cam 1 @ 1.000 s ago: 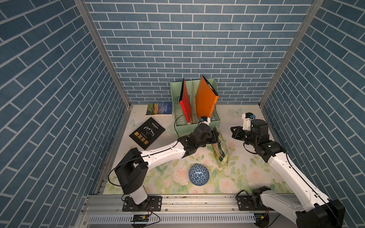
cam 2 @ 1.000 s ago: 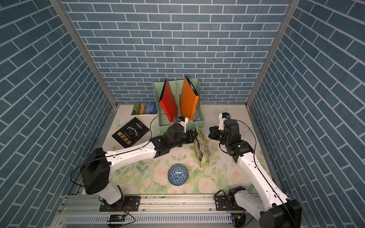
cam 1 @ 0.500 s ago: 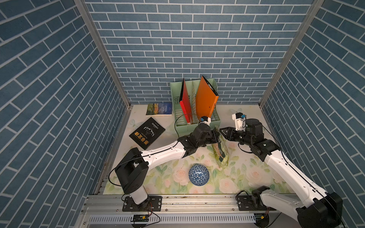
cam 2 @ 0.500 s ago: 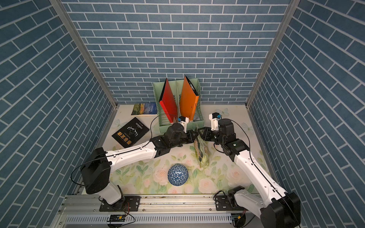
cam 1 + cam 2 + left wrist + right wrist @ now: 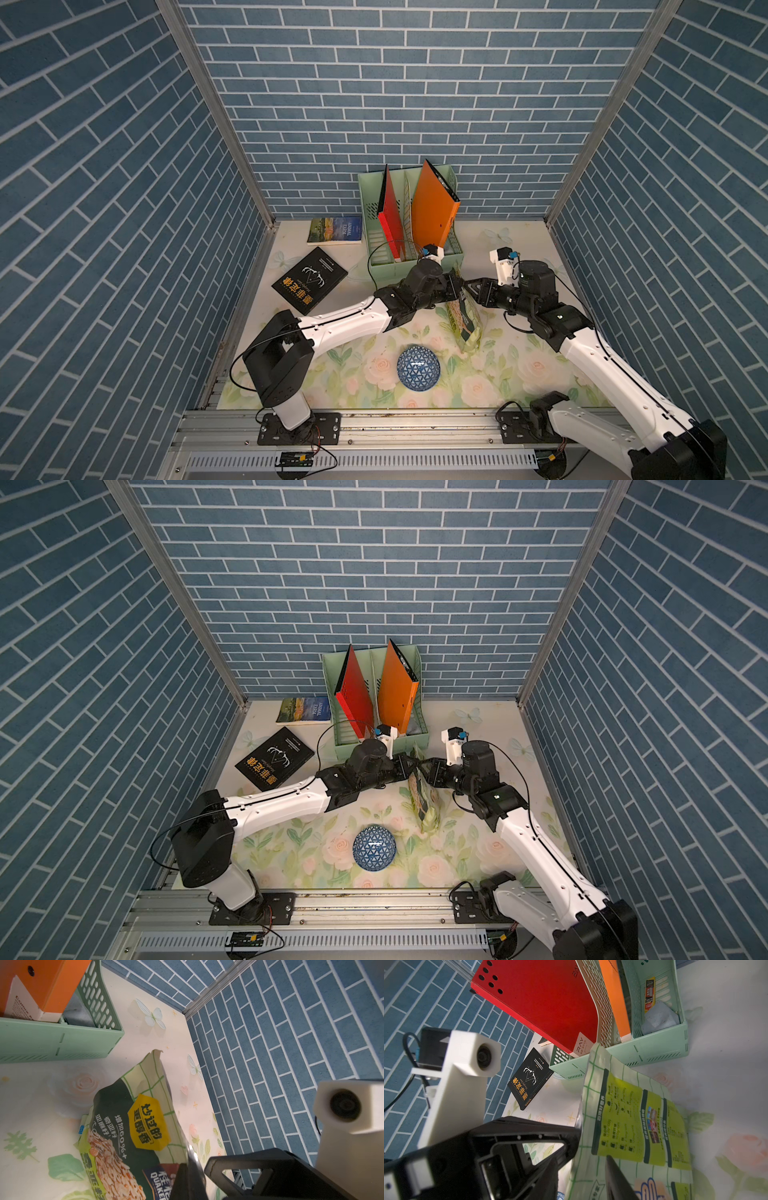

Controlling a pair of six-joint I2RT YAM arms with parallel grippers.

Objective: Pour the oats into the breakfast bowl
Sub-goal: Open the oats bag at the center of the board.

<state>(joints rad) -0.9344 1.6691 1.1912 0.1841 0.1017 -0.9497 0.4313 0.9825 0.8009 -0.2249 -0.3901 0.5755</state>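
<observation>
You're looking at an oats pouch (image 5: 128, 1126) of glossy plastic film, its edge catching the light. The breakfast bowl (image 5: 418, 368) shows shiny glazed ceramic. The green file rack (image 5: 52, 1047) is matt perforated plastic. The black book (image 5: 309, 280) has a smooth paper cover with a slight sheen. The table cover (image 5: 353, 374) looks smooth and printed, and the front rail (image 5: 395, 424) is bare brushed metal.

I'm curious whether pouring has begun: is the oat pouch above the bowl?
No, the oat pouch is off to one side of the breakfast bowl.
</observation>
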